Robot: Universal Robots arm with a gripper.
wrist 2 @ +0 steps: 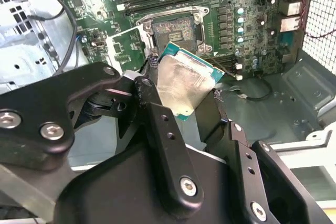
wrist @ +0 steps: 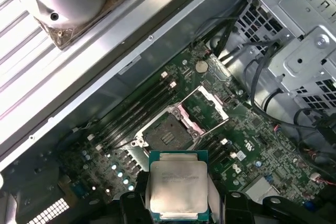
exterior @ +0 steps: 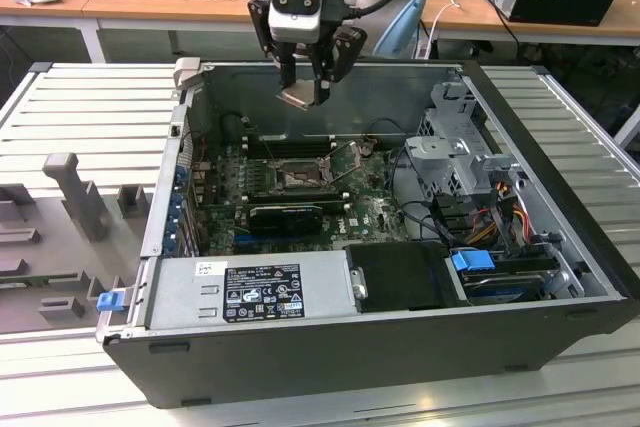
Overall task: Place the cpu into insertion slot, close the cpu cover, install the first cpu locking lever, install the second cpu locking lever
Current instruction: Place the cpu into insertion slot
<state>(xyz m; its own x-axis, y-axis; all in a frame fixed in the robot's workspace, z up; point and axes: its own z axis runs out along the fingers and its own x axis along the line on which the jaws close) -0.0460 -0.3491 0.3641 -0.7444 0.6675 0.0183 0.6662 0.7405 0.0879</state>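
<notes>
Aloft, end effector (exterior: 304, 87) grips the cpu (wrist: 177, 184).

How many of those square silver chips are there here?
1. The cpu is held in the gripper, hanging above the motherboard, apart from the open insertion slot, which holds no chip. Others could be hidden inside the case.
</notes>
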